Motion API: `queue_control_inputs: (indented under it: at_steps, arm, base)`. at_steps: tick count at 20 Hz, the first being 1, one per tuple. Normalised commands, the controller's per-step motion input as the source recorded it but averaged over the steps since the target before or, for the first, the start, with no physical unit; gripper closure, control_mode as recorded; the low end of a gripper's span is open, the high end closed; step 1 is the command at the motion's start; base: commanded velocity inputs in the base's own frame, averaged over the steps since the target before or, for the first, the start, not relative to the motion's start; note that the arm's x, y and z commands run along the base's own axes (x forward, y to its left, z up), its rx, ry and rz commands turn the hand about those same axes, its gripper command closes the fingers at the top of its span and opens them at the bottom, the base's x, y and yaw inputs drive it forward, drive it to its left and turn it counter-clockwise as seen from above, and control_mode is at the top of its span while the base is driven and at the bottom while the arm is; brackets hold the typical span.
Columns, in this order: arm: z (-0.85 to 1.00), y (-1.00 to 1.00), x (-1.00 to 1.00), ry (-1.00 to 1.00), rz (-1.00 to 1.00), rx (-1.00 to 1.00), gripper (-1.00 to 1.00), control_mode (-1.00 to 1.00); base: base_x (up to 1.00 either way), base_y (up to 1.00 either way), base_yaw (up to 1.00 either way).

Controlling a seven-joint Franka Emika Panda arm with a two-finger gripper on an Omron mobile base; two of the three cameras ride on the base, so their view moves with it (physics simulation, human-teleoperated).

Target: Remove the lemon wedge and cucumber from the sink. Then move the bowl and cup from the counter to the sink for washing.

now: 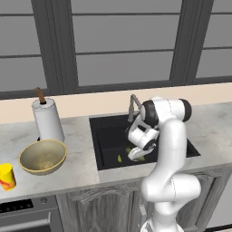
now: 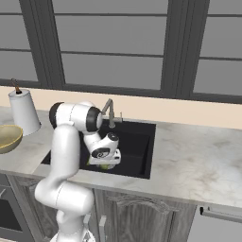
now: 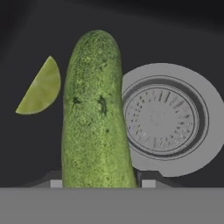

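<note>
Down inside the sink, jaws part-open with one dark tip at each side of the cucumber, close against its flanks; cannot tell whether actually pinching it or merely straddling it. Cucumber lying lengthwise between the tips, on the black basin floor. Just beside it on one side, apart from it, the lemon wedge; on the other side the round silver drain, partly covered by the cucumber. Behind the basin, grey faucet standing close to the bent arm. Off on the counter to the left: bowl, cup near the front edge, and a paper towel roll just behind the bowl.
</note>
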Motion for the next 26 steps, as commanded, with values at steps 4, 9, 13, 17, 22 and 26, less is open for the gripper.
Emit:
queue_control_inputs:
  at_steps: [4,9,13,17,22,26]
  arm:
    - [0.22,0.02,0.00,-0.01,0.00,0.00,1.00,-1.00]
    - [0.17,0.00,-0.01,-0.07,0.00,0.00,1.00,-1.00]
    - [0.10,0.01,-0.06,-0.16,0.00,0.00,1.00,-1.00]
    - [0.08,0.02,-0.06,-0.21,0.00,0.00,1.00,-1.00]
    - [0.13,0.00,-0.01,-0.13,0.00,0.00,1.00,-1.00]
    - [0.09,0.00,-0.06,-0.05,0.00,0.00,1.00,-1.00]
  base:
    - [0.00,0.00,0.00]
    - [0.00,0.00,0.00]
    - [0.00,0.00,0.00]
    - [0.00,0.00,0.00]
    - [0.00,0.00,0.00]
    - [0.00,0.00,0.00]
